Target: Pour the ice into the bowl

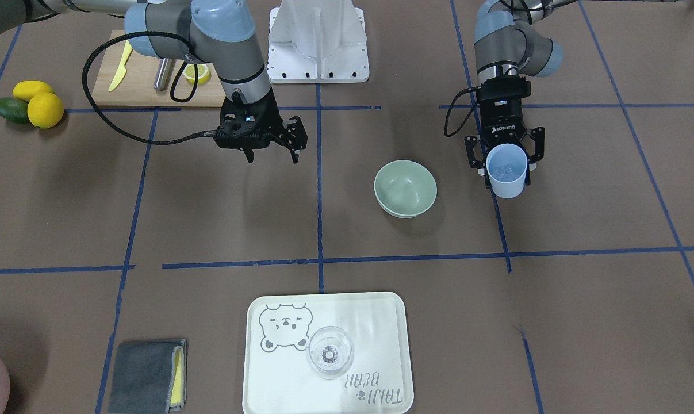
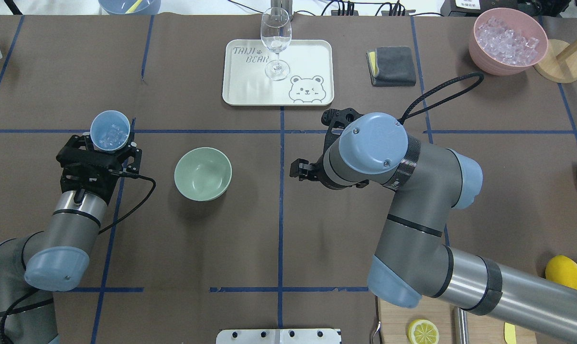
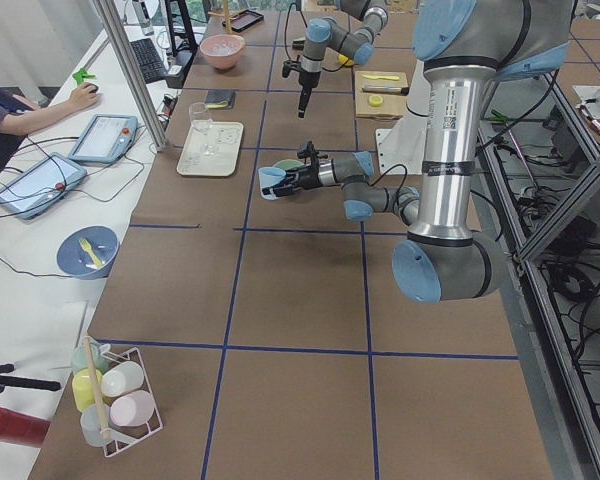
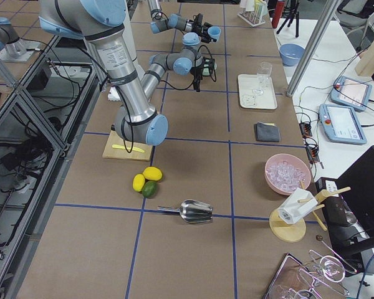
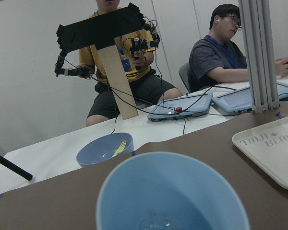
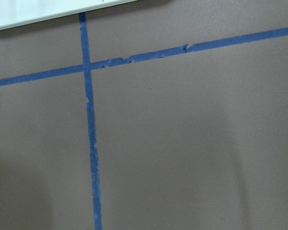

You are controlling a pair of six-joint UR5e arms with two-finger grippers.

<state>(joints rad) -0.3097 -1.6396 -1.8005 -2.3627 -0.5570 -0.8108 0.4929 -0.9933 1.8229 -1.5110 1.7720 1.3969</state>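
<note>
The pale sage-green bowl (image 1: pixel 405 188) stands empty on the brown table, also in the overhead view (image 2: pixel 202 173). My left gripper (image 1: pixel 506 175) is shut on a light blue cup (image 1: pixel 507 183) and holds it upright above the table, beside the bowl and apart from it. Clear ice cubes (image 1: pixel 507 169) lie in the cup; cup (image 2: pixel 110 125) and ice (image 2: pixel 108 135) also show from overhead. The left wrist view shows the cup's rim (image 5: pixel 173 191) close up. My right gripper (image 1: pixel 271 150) is open and empty above the table on the bowl's other side.
A cream tray (image 2: pixel 250 88) with a clear wine glass (image 2: pixel 276 43) lies beyond the bowl. A grey cloth (image 2: pixel 391 65) and a pink container of ice (image 2: pixel 508 40) are far right. A cutting board (image 1: pixel 145 86), lemons (image 1: pixel 45 109) and a white mount (image 1: pixel 318 46) sit near the robot.
</note>
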